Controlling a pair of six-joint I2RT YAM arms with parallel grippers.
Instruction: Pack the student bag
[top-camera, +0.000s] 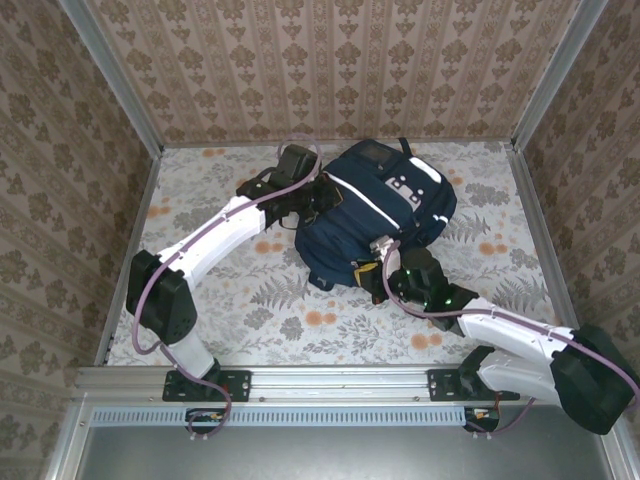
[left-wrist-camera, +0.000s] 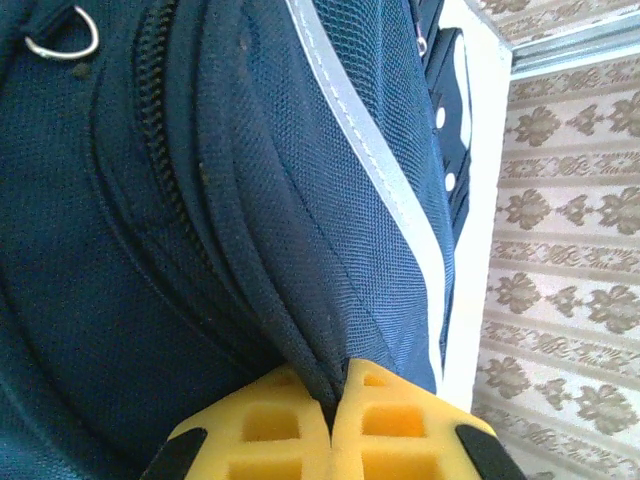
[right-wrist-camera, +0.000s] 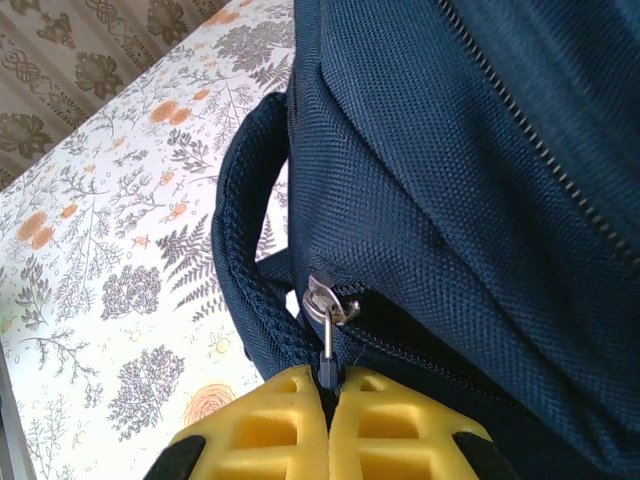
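The big dark blue student bag (top-camera: 375, 215) with white stripes lies front side up on the flowery bench (top-camera: 250, 310)

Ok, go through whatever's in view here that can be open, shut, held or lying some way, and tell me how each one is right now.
backpack: lying on the table, front side up, gripped on two sides.
left tool: shut on a fold of the backpack's fabric.
right tool: shut on the zip pull.
zip: looks open along the stretch next to the pull.
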